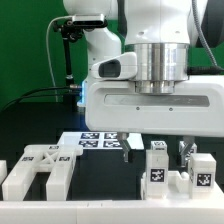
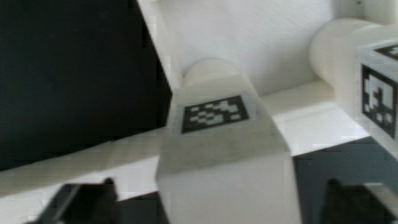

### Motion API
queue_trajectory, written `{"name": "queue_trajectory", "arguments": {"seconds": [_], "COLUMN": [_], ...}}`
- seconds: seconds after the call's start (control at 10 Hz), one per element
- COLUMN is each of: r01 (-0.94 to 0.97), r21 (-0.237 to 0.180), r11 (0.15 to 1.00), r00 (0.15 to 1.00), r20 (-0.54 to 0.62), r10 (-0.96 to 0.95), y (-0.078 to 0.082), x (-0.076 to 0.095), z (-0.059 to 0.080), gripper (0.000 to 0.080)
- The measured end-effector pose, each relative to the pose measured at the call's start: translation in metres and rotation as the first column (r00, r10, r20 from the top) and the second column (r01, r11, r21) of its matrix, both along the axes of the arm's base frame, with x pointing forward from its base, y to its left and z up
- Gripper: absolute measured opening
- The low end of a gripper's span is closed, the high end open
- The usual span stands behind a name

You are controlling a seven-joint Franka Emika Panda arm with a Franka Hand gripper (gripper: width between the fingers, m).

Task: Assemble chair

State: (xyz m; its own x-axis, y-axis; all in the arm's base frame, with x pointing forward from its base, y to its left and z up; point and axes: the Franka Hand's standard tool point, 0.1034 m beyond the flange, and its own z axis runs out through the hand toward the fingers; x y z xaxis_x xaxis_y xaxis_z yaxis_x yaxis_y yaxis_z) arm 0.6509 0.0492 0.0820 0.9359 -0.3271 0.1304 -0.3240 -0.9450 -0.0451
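The chair lies in loose white blocky parts with black-and-white tags. An upright white leg bar (image 2: 217, 140) with a tag on its upright side rises between my fingers in the wrist view. My gripper (image 2: 214, 206) is open and straddles this bar, with a dark gap on each side between it and the fingers (image 2: 82, 204). Beside it stands another tagged white part (image 2: 370, 80). In the exterior view my gripper (image 1: 170, 148) hangs low over two upright tagged parts (image 1: 158, 168) (image 1: 202, 172) at the right. A larger blocky part (image 1: 42, 168) lies at the left.
The marker board (image 1: 100, 140) lies flat on the black table behind the parts. The arm's big white body fills the upper right of the exterior view. A green backdrop and a black camera stand (image 1: 66, 40) are at the back left.
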Motion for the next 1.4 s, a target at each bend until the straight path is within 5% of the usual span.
{"name": "queue_trajectory", "arguments": {"seconds": [0.1, 0.2, 0.3, 0.6, 0.8, 1.0, 1.1, 1.2, 1.3, 1.4], "r01": [0.092, 0.153, 0.2, 0.517, 0.793, 0.947, 0.97, 0.965, 0.929, 0.857], "r21": [0.014, 0.023, 0.03, 0.058, 0.102, 0.121, 0.123, 0.124, 0.107, 0.076], "r11": [0.996, 0.988, 0.979, 0.854, 0.6, 0.297, 0.209, 0.231, 0.354, 0.509], "r00": [0.996, 0.988, 0.98, 0.856, 0.608, 0.313, 0.228, 0.248, 0.367, 0.515], "r20": [-0.001, -0.002, -0.003, -0.036, -0.082, -0.145, -0.16, -0.157, -0.145, -0.145], "r10": [-0.092, -0.153, -0.2, -0.515, -0.79, -0.939, -0.96, -0.956, -0.919, -0.845], "y": [0.0005, 0.0007, 0.0007, -0.0021, -0.007, -0.0082, -0.0075, -0.0078, -0.0066, -0.0027], "x": [-0.0001, -0.0001, -0.0001, -0.0009, -0.0019, -0.0044, -0.0054, -0.0053, -0.0073, -0.0099], "z": [-0.0002, -0.0003, -0.0002, -0.0013, -0.003, -0.0039, -0.0039, -0.0041, -0.0044, -0.0032], "gripper": [0.0417, 0.0417, 0.0286, 0.0286, 0.0286, 0.0288, 0.0288, 0.0288, 0.0375, 0.056]}}
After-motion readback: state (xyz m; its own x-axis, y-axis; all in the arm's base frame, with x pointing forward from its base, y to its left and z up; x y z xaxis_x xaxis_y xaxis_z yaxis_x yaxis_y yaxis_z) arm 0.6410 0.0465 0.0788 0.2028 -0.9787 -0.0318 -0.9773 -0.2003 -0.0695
